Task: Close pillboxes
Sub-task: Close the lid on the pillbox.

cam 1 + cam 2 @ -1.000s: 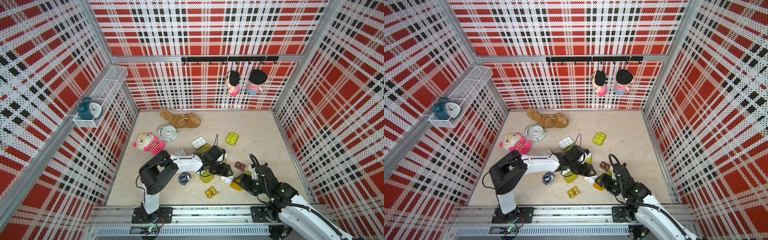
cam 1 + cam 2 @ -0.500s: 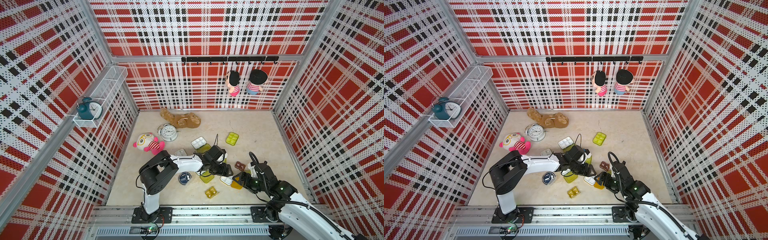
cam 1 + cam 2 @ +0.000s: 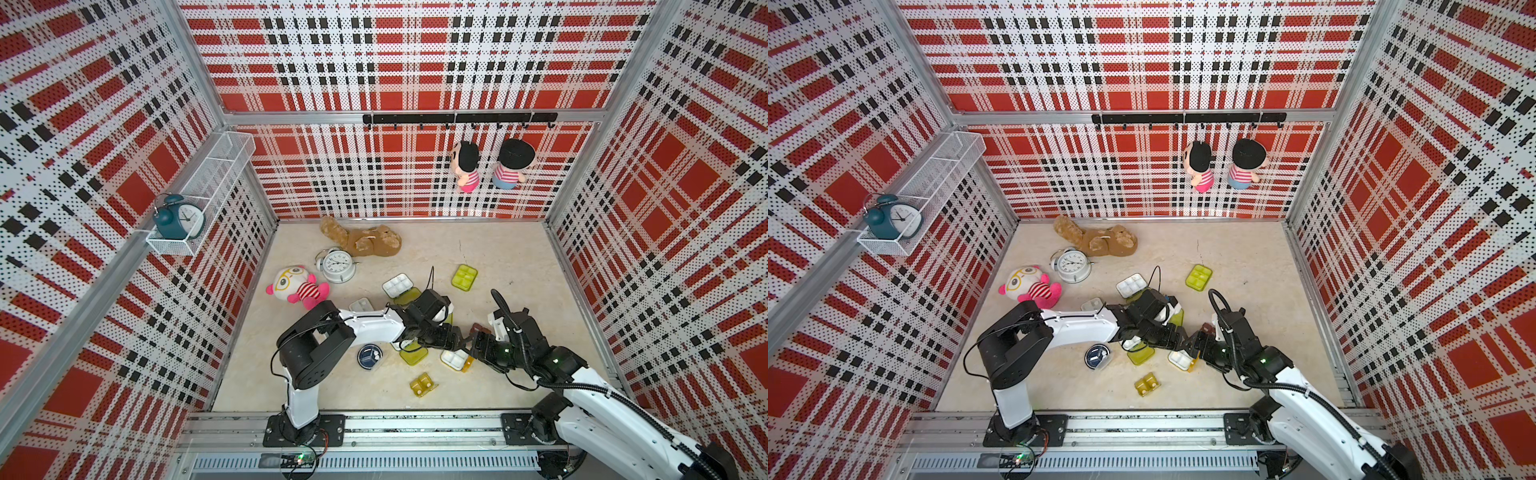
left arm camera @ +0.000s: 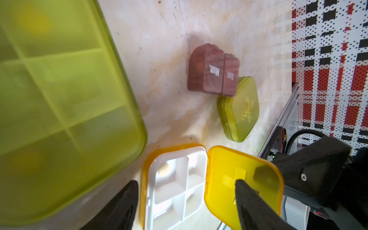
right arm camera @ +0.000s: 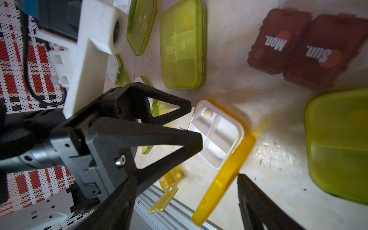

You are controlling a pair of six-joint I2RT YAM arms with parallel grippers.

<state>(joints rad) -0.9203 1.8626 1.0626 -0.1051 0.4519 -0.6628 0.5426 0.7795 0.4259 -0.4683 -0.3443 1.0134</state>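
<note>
Noted left gripper [image 4: 186, 182] fingers [image 4: 121, 203] spread wide, clamped on nothing, straddling the white tray [image 4: 171, 191] of the orange-lidded pillbox [image 3: 455, 359] in the left wrist view. Noted right gripper [image 5: 185, 179] fingers [image 5: 253, 201] likewise apart and empty, bracketing the orange lid [image 5: 225, 171], seen edge-on there and standing tilted up from the tray's hinge side. Contact between any finger and lid: cannot tell. Logged both grippers nearly tip to tip over this one box in both top views, close to the front rail [image 5: 175, 207], with the left arm reaching in from the tray side and the right arm from the lid side. Judged the lid's outer face turned toward the right gripper, so reckoned that arm better placed to push it over onto the tray. Hinge line crosswise to the line joining the two grippers. Judged the left gripper placed to brace the tray against sliding. Farther out: brown pillbox [image 4: 213, 69] and closed green pillbox [image 4: 239, 111] side by side beyond the tray, apart from it and probably clear of the lid's swing.
</note>
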